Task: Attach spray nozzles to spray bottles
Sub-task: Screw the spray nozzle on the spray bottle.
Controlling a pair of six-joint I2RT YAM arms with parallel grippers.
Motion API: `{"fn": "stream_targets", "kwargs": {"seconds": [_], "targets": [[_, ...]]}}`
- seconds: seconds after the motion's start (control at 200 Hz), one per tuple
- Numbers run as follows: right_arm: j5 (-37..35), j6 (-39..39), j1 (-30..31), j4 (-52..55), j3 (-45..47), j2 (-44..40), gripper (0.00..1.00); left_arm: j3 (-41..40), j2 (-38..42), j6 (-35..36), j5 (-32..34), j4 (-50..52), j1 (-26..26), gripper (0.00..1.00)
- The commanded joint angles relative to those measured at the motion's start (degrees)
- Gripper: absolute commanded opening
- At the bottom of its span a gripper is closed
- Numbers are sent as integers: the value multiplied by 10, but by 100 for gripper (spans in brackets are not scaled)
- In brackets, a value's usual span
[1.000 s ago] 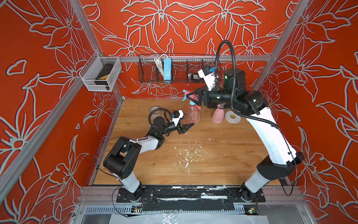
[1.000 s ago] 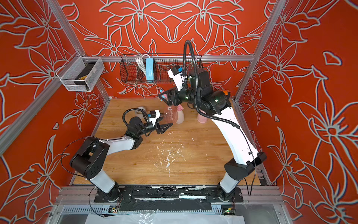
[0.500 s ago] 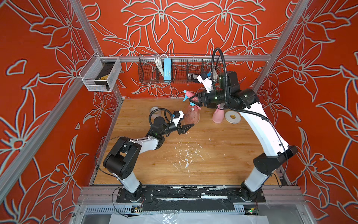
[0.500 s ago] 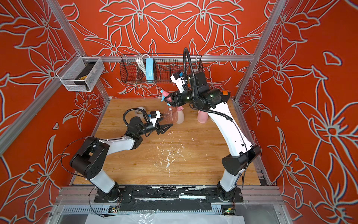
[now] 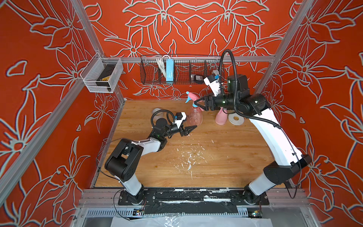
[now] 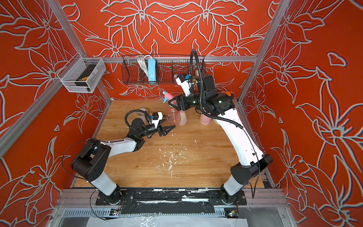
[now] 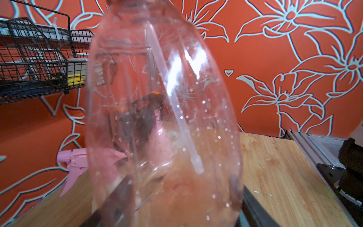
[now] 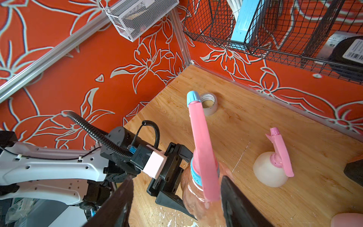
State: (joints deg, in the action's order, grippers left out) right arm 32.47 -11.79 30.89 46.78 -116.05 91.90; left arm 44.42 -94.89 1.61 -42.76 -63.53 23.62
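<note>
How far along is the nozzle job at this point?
Done: the white bottle wears a pink nozzle. In hand: the left pincer holds the clear bottle, blue-tipped nozzle on its neck, tube inside; the right pincer straddles the nozzle, jaws apart, so tightening may be unfinished. Left: the pink bottle; its top is hidden behind the right arm, and no third nozzle shows.

Nozzle point(image 5: 191, 97) on bottle point(image 5: 194, 118), left of tape roll point(image 5: 235, 119)
</note>
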Motion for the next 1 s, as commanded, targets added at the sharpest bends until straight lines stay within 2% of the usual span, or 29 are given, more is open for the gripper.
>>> {"fn": "stream_targets", "kwargs": {"seconds": [0.0,0.646,0.991], "targets": [[18,-11,8,-14,12,-14,70,14,9,1,-11,-17,-3,44],[21,-27,48,-41,23,-14,69,17,13,1,-11,-13,-2,44],[16,-31,76,-45,-20,39,68,17,14,0,-11,-12,-2,44]]}}
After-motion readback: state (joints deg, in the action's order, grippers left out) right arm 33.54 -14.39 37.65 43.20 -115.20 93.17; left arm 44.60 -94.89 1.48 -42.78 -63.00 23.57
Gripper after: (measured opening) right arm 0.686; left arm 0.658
